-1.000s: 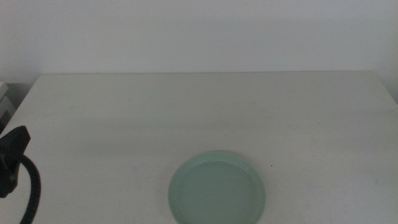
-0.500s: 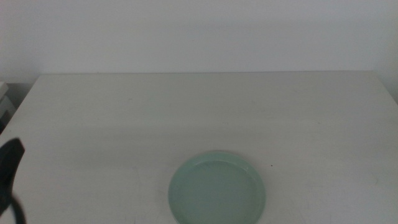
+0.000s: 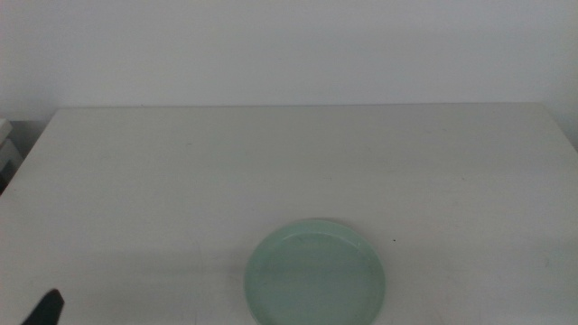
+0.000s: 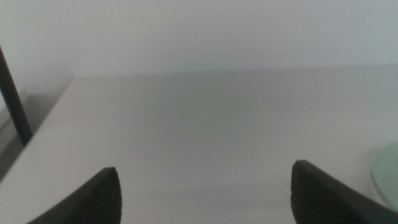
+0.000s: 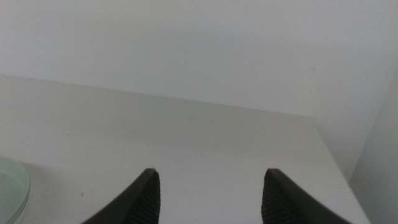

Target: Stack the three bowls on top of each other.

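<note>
Only mint green bowl (image 3: pixel 314 273) visible, low centre of worktop (image 3: pixel 289 162). Left gripper (image 4: pixel 205 193) and right gripper (image 5: pixel 208 196) flank it; fingers released, empty. Nearer arm: cannot tell.

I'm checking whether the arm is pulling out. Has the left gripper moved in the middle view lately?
Yes. The left gripper has dropped toward the bottom-left corner, farther from the table's far edge; the mint green bowl stayed put.

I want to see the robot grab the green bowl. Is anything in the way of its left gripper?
Nothing visible. Only bare table lies between the left gripper, at the near left edge, and the pale mint green bowl.
</note>
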Controlling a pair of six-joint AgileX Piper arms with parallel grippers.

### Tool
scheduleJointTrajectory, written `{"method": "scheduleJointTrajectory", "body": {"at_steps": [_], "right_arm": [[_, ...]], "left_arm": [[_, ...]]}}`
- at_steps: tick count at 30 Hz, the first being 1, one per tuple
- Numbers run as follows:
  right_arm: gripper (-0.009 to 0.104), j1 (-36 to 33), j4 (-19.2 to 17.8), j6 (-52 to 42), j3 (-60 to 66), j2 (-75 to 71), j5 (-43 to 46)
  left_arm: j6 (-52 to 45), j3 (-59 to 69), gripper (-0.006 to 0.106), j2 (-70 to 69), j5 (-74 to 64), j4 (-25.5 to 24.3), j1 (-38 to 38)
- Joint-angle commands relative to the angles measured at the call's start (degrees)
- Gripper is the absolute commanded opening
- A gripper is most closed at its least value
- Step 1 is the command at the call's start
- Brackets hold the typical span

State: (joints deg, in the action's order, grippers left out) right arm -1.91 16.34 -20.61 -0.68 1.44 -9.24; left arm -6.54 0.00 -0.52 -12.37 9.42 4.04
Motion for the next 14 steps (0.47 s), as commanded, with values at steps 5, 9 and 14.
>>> {"method": "scheduleJointTrajectory", "body": {"at_steps": [5,9,14], "right_arm": [[0.043,0.0,-0.6,-0.7,1.9,-1.3,4.1],[0.043,0.0,-0.9,-0.7,1.9,-1.4,2.7],[0.043,0.0,-0.8,-0.7,1.9,-1.4,2.8]], "left_arm": [[0.3,1.5,0.105,-1.0,2.9,0.7,0.0],[0.3,1.5,0.105,-1.0,2.9,0.7,0.0],[0.3,1.5,0.105,-1.0,2.7,0.7,0.0]]}}
